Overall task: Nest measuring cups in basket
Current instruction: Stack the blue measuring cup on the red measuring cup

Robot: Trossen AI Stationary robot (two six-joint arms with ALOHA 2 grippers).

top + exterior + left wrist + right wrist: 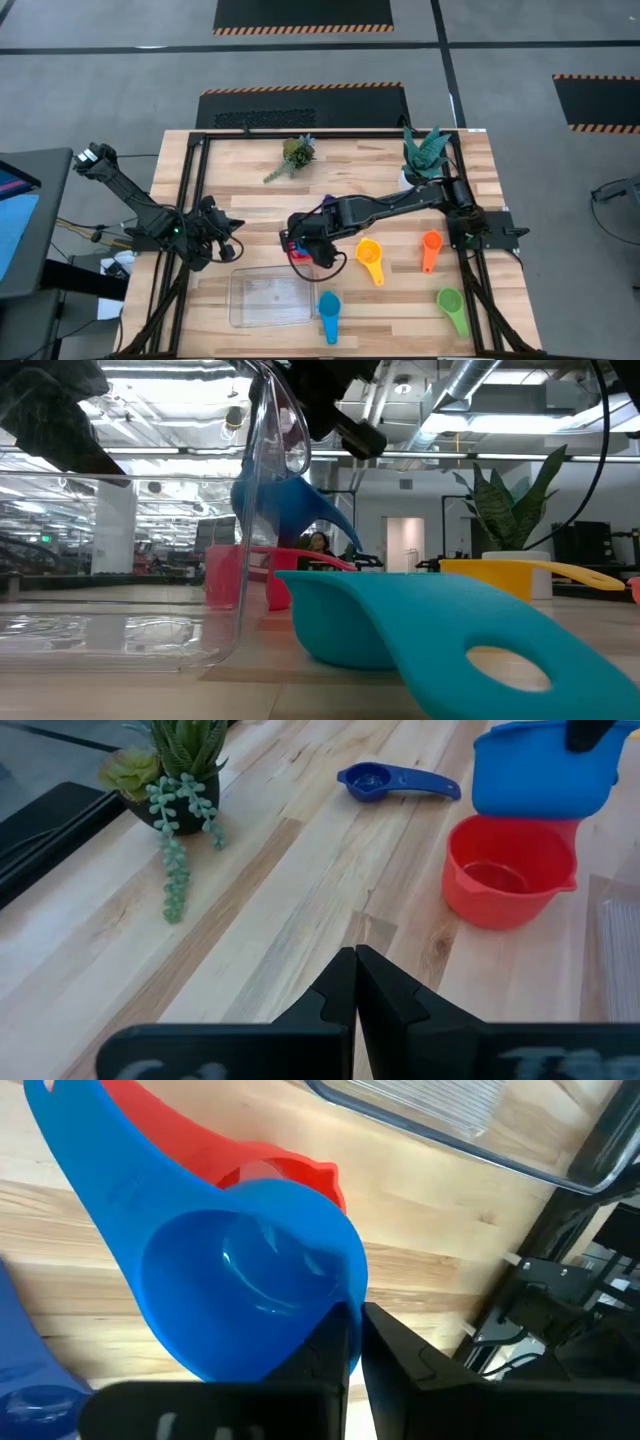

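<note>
Light wood tabletop (390,305) on a grey floor w/ black mats edged in hazard stripes; low view looks into an open room w/ ceiling ducts.

Right gripper (355,1325) sits over the tabletop's middle, just beyond the basket's far right corner. Fingers nearly together, pinching the rim of a blue cup (250,1290): wall of the cup is between them in the right wrist view. Blue cup hangs directly above a red cup (508,870), tilted; can't tell if the two touch.

Left gripper (355,985) waits at the tabletop's left edge, fingers pressed together, nothing in them.

Basket (270,298): clear bin at the near edge, left of centre. No cup visible inside it.

Count, cups: 7 seen.
- 1 blue, held
- 1 red, under it, standing on the wood just outside the basket
- 1 small dark blue (395,783), lying flat beyond the red one
- 1 light blue (329,312), just right of the basket
- 1 yellow (370,258), right of the gripper
- 1 orange (430,248), farther right
- 1 green (452,306), near right corner

Plants: 2. One small succulent (292,156) at far centre, one green leafy one (425,150) at far right.
</note>
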